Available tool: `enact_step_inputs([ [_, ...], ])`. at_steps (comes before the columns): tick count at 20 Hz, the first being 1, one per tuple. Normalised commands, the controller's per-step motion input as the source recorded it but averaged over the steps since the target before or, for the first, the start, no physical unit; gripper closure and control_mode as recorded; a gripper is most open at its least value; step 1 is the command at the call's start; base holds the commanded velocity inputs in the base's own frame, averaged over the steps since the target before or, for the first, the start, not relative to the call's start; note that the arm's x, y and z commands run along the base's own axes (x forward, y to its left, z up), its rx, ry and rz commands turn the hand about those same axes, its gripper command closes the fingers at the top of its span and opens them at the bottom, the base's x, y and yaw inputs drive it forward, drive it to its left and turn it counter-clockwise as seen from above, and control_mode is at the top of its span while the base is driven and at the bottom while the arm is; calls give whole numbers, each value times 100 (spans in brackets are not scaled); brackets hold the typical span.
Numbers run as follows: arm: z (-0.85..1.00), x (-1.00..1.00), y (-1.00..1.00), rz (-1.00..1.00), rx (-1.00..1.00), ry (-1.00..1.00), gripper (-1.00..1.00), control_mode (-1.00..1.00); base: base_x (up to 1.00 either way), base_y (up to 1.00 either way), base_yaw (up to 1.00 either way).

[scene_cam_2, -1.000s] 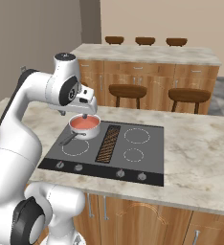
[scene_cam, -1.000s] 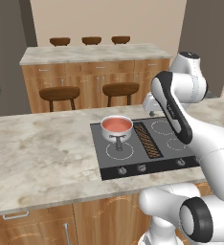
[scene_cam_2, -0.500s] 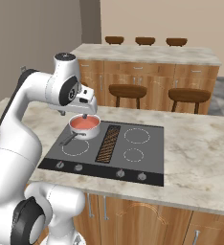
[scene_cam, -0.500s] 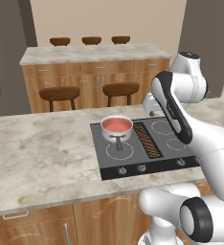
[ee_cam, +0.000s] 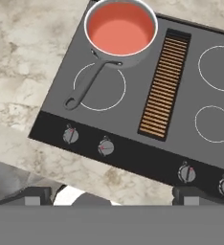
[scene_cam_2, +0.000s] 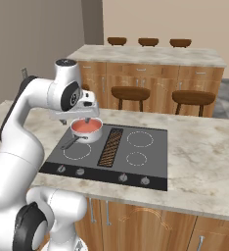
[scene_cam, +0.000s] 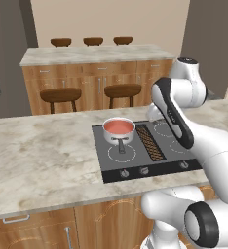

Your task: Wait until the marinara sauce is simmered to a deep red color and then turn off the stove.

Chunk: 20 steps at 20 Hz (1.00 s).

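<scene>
We see a marbled beige counter (scene_cam: 43, 160) across the middle of the left base view, the black stove (scene_cam: 147, 148) set into it at centre right.

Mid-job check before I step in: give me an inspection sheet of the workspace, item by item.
Surface: marble-look counter, with the stove set into it.
Job's things: marinara sauce is orange-pink, not deep red, in a steel saucepan on the rear left burner, handle toward the front knobs; four knobs along the front edge.
Clutter: nothing seen.
Grippers: gripper open, holding nothing, raised above the stove's front edge, looking down on it.
Cables: nothing seen.
Surroundings: wooden cabinets below the counter; a second counter behind with bar stools on both sides.
</scene>
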Motion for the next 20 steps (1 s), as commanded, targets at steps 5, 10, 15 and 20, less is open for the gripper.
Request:
enact_step_inputs([
  [5,-23,0,0,32,-7,0,-100,-100,0,0,0],
  [10,-27,0,0,36,-1,0,-100,-100,0,0,0],
  [15,-35,0,0,38,-5,0,-100,-100,0,0,0],
  [20,-33,0,0,37,-14,0,-100,-100,0,0,0],
])
